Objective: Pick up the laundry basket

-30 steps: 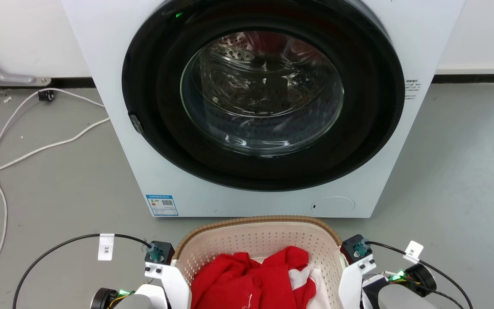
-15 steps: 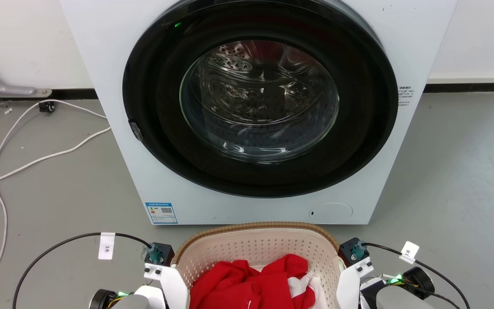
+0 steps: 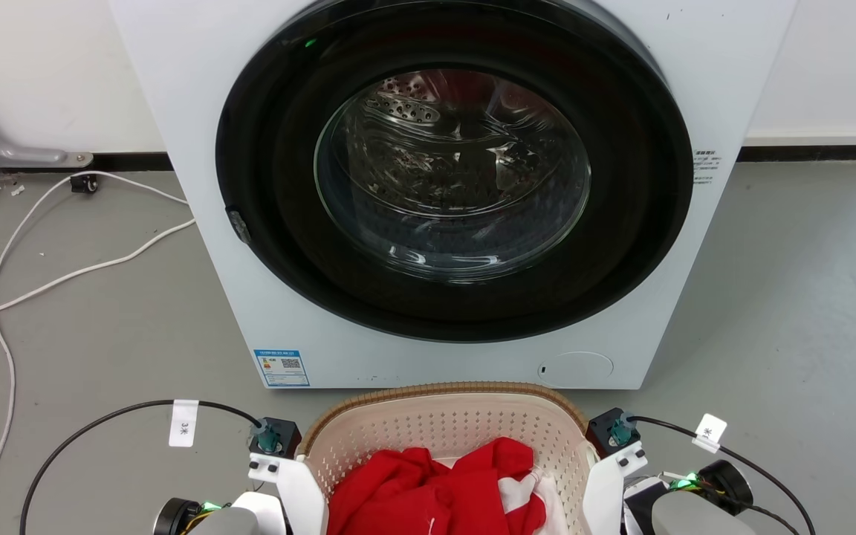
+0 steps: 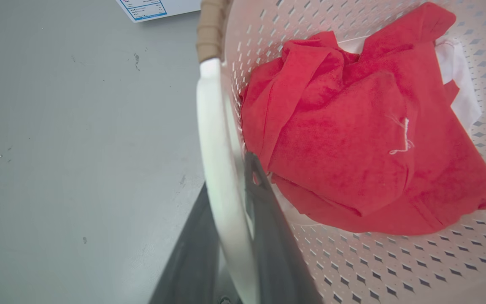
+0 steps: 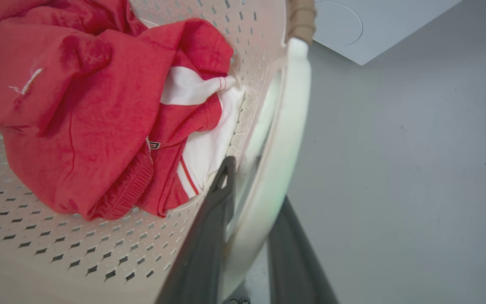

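- Laundry basket (image 3: 449, 391) sits at the bottom centre of the head view, just in front of the washing machine (image 3: 198, 148), over the grey floor (image 3: 101, 319). I cannot tell whether its base touches the floor.
- Left end effector (image 4: 230, 177): narrow, clamped on the white left handle (image 4: 213, 126), with one dark finger inside the perforated wall and one outside.
- Right end effector (image 5: 257, 181): narrow, clamped likewise on the white right handle (image 5: 287, 126), with the inner finger beside the clothes.
- Contents: crumpled red garment (image 3: 428, 494), with a white-and-red piece (image 5: 203, 145) against the right wall.
- Washer door is shut; drum visible through the glass.
- White cable (image 3: 64, 260) lies on the floor to the machine's left.
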